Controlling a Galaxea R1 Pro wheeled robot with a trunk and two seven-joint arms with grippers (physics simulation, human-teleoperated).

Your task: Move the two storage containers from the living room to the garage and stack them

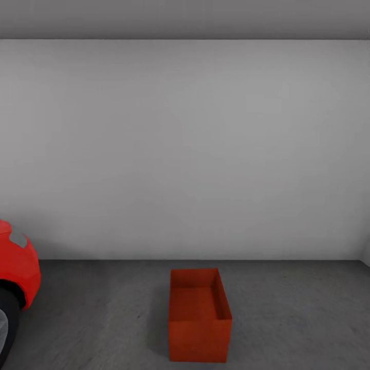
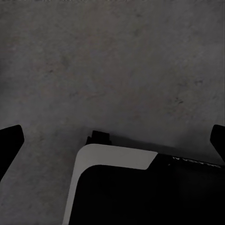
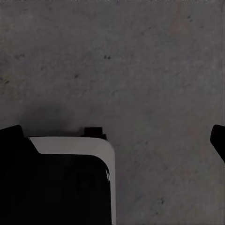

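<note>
Robot base (image 2: pixel 140 187), black w/ a white rounded edge, sits closest under both wrist cams; I see it again in the right wrist view (image 3: pixel 70 183). Around it is dark grey speckled concrete floor (image 2: pixel 112 61), (image 3: pixel 140 70).

Left gripper (image 2: pixel 112 140): dark fingertips (image 2: pixel 9 140) sit at opposite edges of the frame, so jaws spread wide, nothing between them but bare floor. Right gripper (image 3: pixel 112 140): same, fingertips (image 3: pixel 218 138) far apart, holding nothing.

Head cam: one storage container (image 1: pixel 199 316), orange-red, open top, stands upright on the garage floor (image 1: pixel 298 318), long axis running away from me, slightly right of centre, near the plain white-grey wall (image 1: pixel 185 149) but not touching it. Interior looks empty as far as I can see. Red car (image 1: pixel 15 272) at far left, front end and part of a dark tyre visible, well apart from the container.
</note>
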